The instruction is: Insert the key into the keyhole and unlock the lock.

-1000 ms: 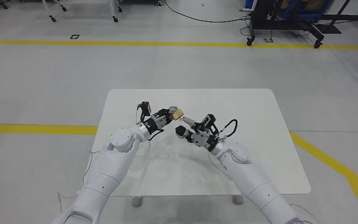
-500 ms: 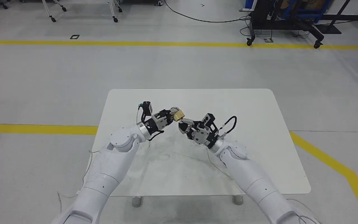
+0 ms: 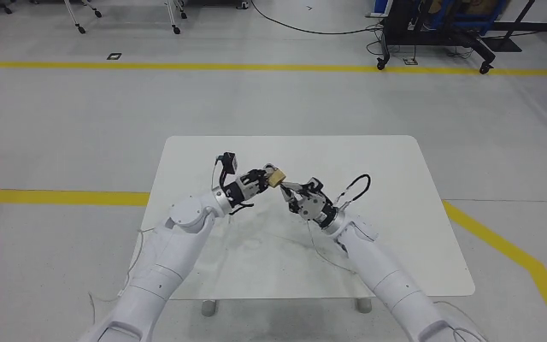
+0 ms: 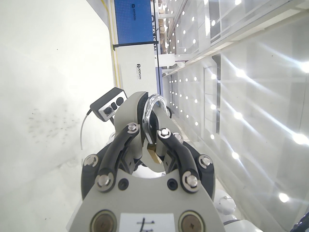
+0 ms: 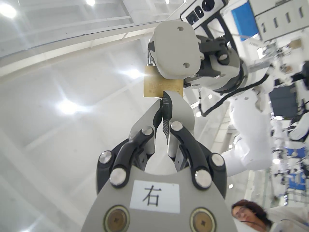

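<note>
White tabletop (image 3: 385, 222), factory floor around. Lock (image 3: 274, 176): frame centre, aloft, clamped in closed left hand (image 3: 259, 179). Right hand (image 3: 289, 190): closed, likely pinching key, tips at lock's underside. Advice: align with keyhole, push straight, then twist.

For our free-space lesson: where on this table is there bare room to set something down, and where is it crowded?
Bare: the table between the right arm and its right edge, and the strip along the far edge. Crowded: the middle, where the left hand, holding the lock, meets the right hand.
</note>
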You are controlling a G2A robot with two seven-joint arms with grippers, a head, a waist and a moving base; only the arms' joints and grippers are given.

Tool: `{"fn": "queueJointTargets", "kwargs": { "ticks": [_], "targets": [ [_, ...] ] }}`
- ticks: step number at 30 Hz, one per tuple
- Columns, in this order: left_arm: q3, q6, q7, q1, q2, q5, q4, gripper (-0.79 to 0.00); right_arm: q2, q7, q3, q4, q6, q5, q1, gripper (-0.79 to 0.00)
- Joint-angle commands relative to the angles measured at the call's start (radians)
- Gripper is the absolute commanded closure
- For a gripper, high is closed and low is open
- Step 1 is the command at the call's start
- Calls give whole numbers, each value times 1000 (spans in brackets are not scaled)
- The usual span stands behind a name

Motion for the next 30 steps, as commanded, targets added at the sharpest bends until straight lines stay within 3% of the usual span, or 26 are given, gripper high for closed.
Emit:
{"fn": "queueJointTargets", "kwargs": {
  "ticks": [1, 2, 4, 5, 11, 17, 20, 25, 30],
  "targets": [
    [-1, -34, 18, 8, 0, 20, -8, 0, -2, 23, 2, 16, 22, 14, 7, 0],
    [-3, -45, 27, 11, 1, 23, -12, 0, -2, 26, 3, 19, 13, 3, 10, 0],
    [-10, -54, 46, 18, 1, 17, -16, 0, 2, 10, 6, 20, -44, -62, 15, -357],
    [-14, -50, 56, 20, 1, 12, -16, 0, 4, -3, 8, 14, -75, -93, 12, -785],
    [-20, -8, 88, 20, 2, 35, -13, 0, 42, -87, 91, -84, -295, -326, -43, -785],
    [42, 76, 128, 2, -4, 180, -14, 0, 111, -186, 315, -312, -397, -524, -218, -785],
    [114, 143, 134, -20, -18, 258, -13, 0, 137, -256, 456, -446, -395, -537, -334, -785],
    [276, 204, 65, -99, -52, 432, 32, 0, 137, -256, 456, -446, -395, -537, -334, -785],
    [359, 222, 89, -180, -102, 435, 154, 0, 137, -256, 456, -446, -395, -537, -334, -785]
  ]
}}
